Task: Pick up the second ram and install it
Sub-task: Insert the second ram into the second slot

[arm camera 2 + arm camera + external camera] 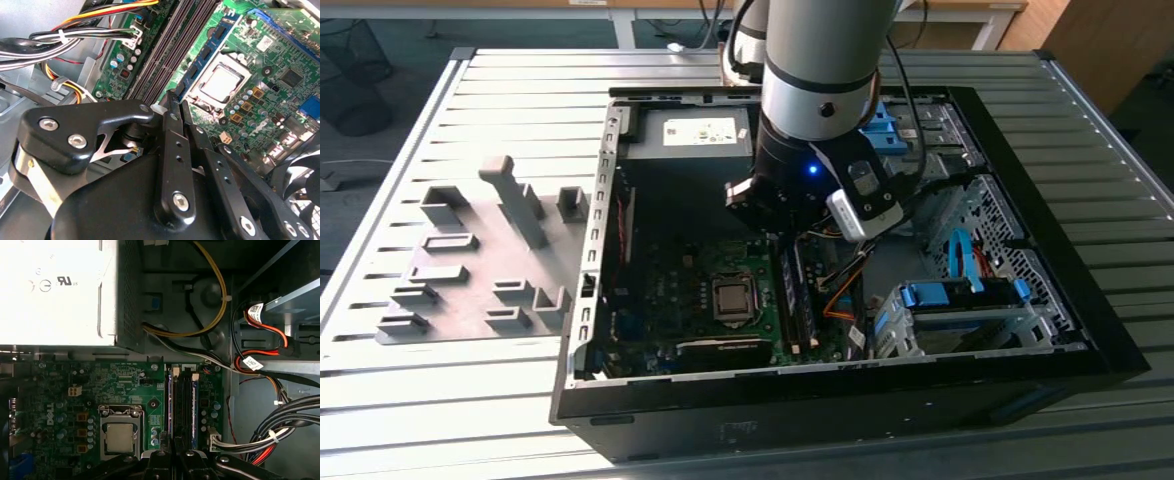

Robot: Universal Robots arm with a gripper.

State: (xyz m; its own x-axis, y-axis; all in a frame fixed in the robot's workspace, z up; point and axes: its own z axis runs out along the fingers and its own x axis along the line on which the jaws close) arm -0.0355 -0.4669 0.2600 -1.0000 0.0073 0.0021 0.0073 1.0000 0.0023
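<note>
Your black metal end effector (pixel 172 107) hangs low inside the open black computer case (pixel 1067 330), right over the long dark memory slots (pixel 183 405) on the green circuit board (pixel 120 385). Its fingers are pressed close together, pinching the second ram (pixel 172 410), a thin flat blue-green stick standing on edge at one slot. You look to be at the install step. Seating it calls for a straight, even push.

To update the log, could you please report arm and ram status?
Gripper shut, low over the motherboard. Ram upright in its slot beside the processor socket. Cables off to the side.
</note>
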